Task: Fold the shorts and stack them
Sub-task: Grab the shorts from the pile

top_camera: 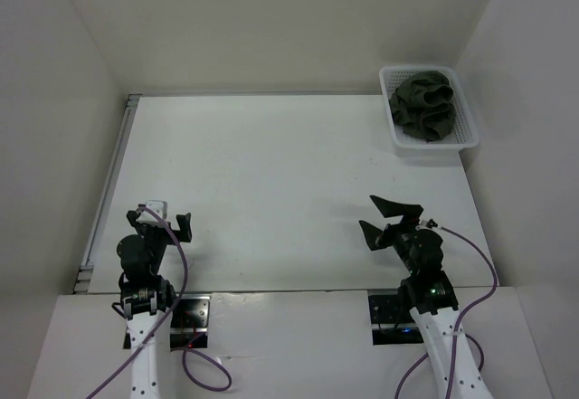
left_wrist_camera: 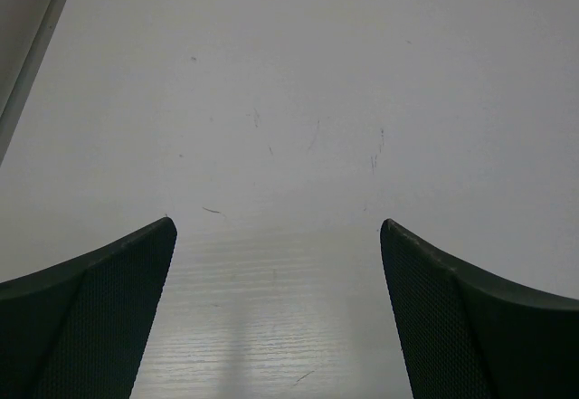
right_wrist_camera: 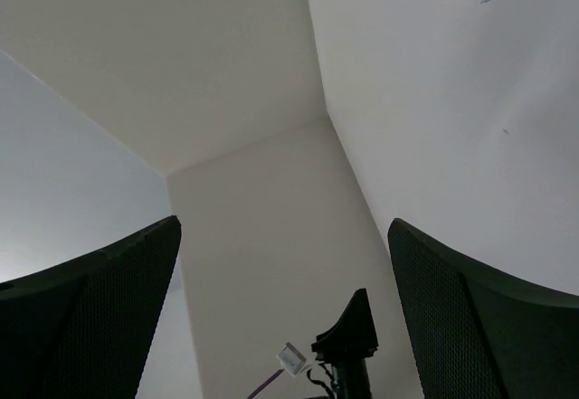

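Note:
The dark olive-green shorts lie crumpled in a heap inside the white mesh basket at the table's far right corner. My left gripper is open and empty, low over the near left of the table; the left wrist view shows its fingers wide apart over bare tabletop. My right gripper is open and empty at the near right, turned on its side and pointing left. The right wrist view shows its fingers spread, with the left arm beyond. Both grippers are far from the shorts.
The white table is enclosed by white walls at the back and both sides. A metal rail runs along its left edge. The basket sits against the right wall.

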Controlling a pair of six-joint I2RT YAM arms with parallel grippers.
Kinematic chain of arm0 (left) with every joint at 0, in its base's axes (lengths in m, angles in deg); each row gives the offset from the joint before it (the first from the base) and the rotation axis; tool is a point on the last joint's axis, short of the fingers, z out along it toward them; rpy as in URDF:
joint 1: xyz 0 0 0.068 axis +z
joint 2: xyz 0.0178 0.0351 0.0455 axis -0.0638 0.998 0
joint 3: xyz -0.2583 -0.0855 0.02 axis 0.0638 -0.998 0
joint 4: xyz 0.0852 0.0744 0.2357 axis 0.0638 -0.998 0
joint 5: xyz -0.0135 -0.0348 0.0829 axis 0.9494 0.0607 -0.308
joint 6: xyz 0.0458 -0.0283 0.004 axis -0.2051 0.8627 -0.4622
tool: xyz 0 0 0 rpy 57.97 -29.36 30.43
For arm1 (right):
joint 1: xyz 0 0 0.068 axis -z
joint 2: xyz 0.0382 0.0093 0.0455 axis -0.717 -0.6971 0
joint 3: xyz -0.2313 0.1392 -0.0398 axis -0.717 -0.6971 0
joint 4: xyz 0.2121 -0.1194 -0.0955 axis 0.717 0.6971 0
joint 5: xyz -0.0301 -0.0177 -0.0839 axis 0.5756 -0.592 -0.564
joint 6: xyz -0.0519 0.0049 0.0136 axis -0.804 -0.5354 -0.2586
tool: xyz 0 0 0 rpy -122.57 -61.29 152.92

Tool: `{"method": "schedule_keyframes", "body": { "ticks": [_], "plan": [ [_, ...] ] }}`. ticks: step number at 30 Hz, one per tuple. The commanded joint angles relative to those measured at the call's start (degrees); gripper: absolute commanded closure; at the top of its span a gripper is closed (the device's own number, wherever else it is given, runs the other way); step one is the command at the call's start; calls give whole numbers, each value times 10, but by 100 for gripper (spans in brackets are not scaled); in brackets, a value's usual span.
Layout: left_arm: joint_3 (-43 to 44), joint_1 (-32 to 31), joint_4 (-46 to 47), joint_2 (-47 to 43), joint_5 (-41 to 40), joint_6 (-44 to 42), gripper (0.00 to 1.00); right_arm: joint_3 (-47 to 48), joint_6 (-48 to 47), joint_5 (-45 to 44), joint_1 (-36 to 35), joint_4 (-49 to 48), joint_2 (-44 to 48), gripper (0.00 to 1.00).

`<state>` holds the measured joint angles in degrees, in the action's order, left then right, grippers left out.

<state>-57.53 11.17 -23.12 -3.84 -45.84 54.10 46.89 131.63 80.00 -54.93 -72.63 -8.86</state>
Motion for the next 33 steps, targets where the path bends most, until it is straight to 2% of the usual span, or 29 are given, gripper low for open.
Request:
{"method": "schedule_keyframes", "body": {
  "ticks": [1,4,5,6,7,8,10,11,14,15,16,17,18,19,21,23,24,25,27,29,30,31,32,33],
  "plan": [
    [-16,-1,13,-71,-2,-2,0,-13,-36,-24,-3,-49,8,0],
    [-16,-1,13,-71,-2,-2,0,12,-180,-32,-3,-155,8,0],
    [-16,-1,13,-71,26,-2,0,42,-224,-43,-3,-170,8,0],
    [-8,-1,13,-71,61,-2,0,61,-305,-52,-3,-161,8,0],
    [-8,-1,2,-71,105,-2,0,81,-345,-69,-3,-149,8,0],
    [-8,-1,-5,-71,196,-2,0,120,-385,-75,-3,-133,-10,0],
    [-1,-1,23,-71,222,-2,0,160,-480,-86,-3,-116,-51,0],
    [-1,-1,72,-71,238,-2,0,210,-506,-91,-3,-101,-123,0],
    [-1,-6,134,-71,265,-2,0,332,-581,-91,-8,-75,-277,0],
    [-1,-6,150,-71,254,-2,0,368,-596,-101,-8,-47,-388,0],
    [-1,-6,171,-71,238,-2,0,447,-616,-114,-8,-27,-443,0],
    [-1,-6,212,-71,220,-2,0,488,-631,-149,-14,-10,-494,0],
    [8,-11,226,-65,184,-2,0,529,-645,-174,-21,17,-584,0],
    [14,-11,235,-65,174,-2,0,606,-673,-202,-21,27,-624,0],
    [45,-11,219,-44,147,-2,0,672,-712,-300,-35,27,-686,0],
    [68,-16,186,-6,130,-2,0,751,-783,-376,-35,10,-763,0],
    [80,-16,175,11,110,-2,0,799,-813,-442,-35,-13,-787,0],
    [107,-16,145,54,104,-2,0,823,-883,-468,-35,-26,-839,0],
    [140,-16,111,109,94,-2,0,903,-947,-531,-28,-43,-898,0],
    [204,-16,63,219,93,-2,0,958,-978,-563,-12,-43,-990,0],
    [233,-16,40,264,93,-2,0,1011,-986,-563,1,-38,-1017,0],
    [268,-16,-19,369,108,-2,0,1033,-979,-512,33,-18,-1070,0],
    [306,-16,-54,428,122,-2,0,1055,-948,-479,52,-7,-1093,0],
    [392,-16,-87,488,134,-2,0,1098,-927,-449,69,4,-1116,0]
  ]
}}
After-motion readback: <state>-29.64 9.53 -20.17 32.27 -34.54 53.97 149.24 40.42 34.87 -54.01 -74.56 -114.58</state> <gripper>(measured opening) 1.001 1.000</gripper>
